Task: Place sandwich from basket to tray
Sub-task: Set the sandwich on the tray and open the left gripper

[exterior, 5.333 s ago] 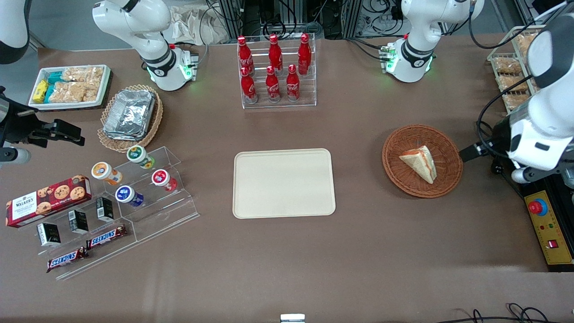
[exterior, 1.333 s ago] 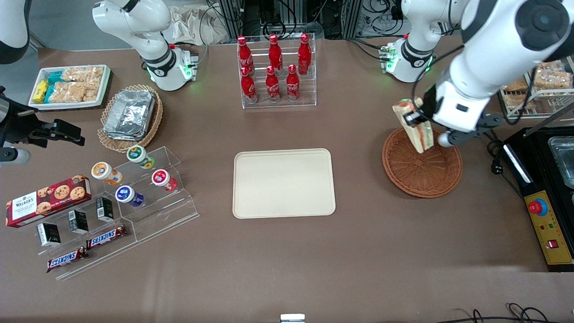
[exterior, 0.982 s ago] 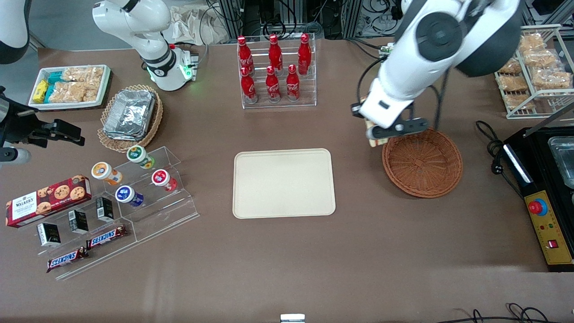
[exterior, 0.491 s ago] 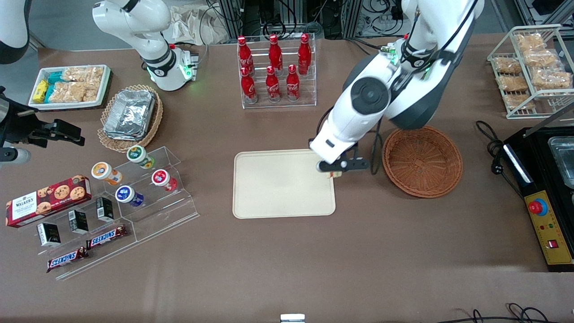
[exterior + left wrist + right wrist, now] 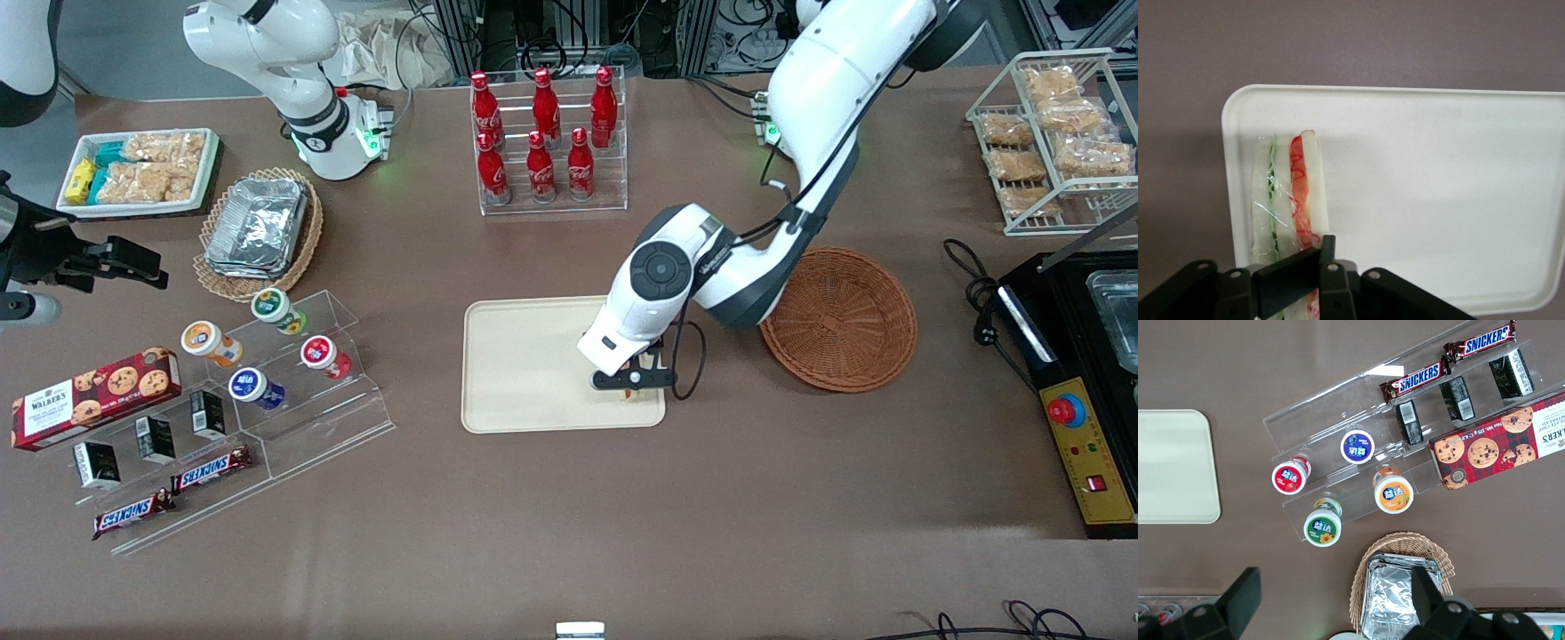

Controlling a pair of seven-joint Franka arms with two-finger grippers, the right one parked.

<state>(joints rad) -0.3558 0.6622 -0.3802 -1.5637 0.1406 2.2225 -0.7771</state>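
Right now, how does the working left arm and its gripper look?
The left arm has glossy white shells with dark grey joints, a round grey cap at the wrist, and a black cable looping beside it. Its gripper, above the tray, is black; green lights glow at the base.

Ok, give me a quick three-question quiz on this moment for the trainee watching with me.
1. True or false: the sandwich is lying in the basket.
2. What is the gripper over? A) the cola bottle rack B) the tray C) the foil containers
3. Fill in: the gripper's fingers are shut on the ____.

Key:
1. False. The basket holds nothing; the sandwich hangs in the gripper.
2. B. It is above the tray's end nearer the basket, toward the edge nearest the front camera.
3. Sandwich. The wrist view shows it clamped, filling edge facing the camera, tray beneath.
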